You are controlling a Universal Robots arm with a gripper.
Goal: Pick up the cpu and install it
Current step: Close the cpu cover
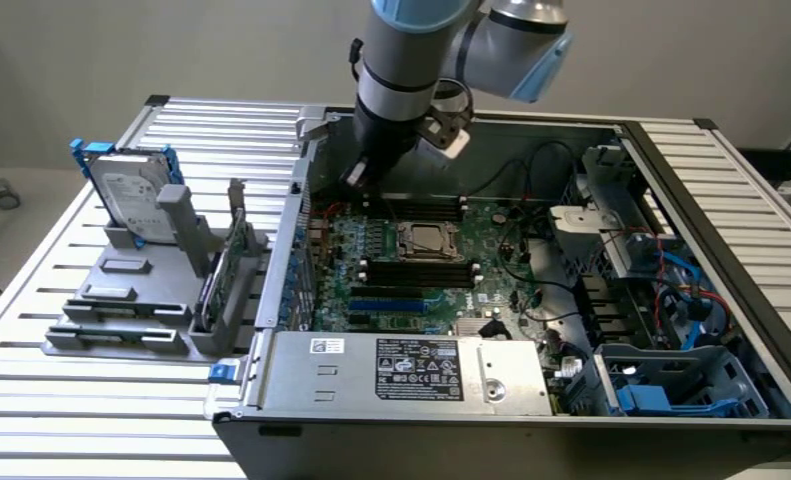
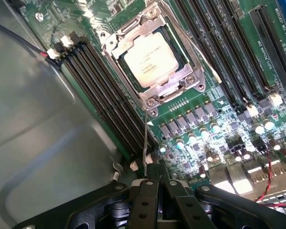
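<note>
The cpu lies flat in the motherboard socket with its silvery top up, and the metal socket frame surrounds it. From the exterior view the cpu sits mid-board inside the open computer case. My gripper is shut with nothing visible between its black fingers. It hovers above the board a short way off the socket, near one corner. A thin wire lever runs from the socket toward the fingertips. In the exterior view the gripper hangs near the case's far left inner wall.
Long black memory slots flank the socket on both sides. The grey case wall lies close beside the gripper. A hard drive in a blue bracket stands on the slatted table outside the case. The power supply and cables crowd the near and right parts of the case.
</note>
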